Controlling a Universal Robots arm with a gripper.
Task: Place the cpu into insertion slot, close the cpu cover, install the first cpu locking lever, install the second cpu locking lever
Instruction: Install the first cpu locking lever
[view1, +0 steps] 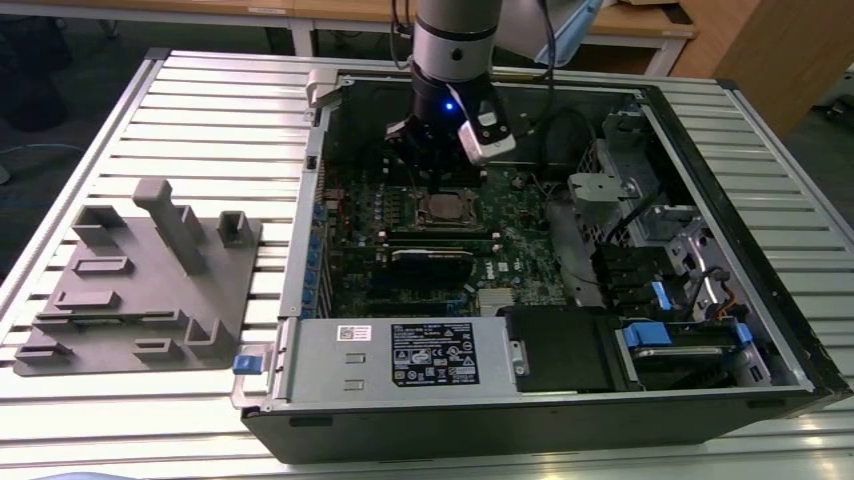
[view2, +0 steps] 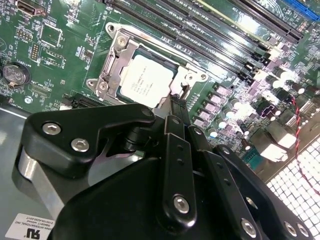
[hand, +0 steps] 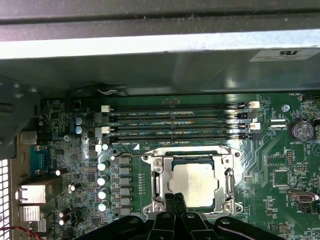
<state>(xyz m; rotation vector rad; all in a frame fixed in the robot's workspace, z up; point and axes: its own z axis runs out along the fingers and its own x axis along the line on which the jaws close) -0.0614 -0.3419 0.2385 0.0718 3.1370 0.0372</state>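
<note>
The gripper (hand: 173, 204) hangs low over the board, its jaws pressed together with nothing visible between them, tips at the near edge of the cpu cover (hand: 158, 182). The cover lies flat around the cpu (hand: 192, 184). The cpu is seated level in the insertion slot (hand: 192, 160), square, with its edges parallel to the long memory slots (hand: 175, 122) beyond.

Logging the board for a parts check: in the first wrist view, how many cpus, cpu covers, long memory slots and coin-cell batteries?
cpu: 1
cpu cover: 1
memory slots: 4
coin-cell battery: 1
Total: 7
</note>
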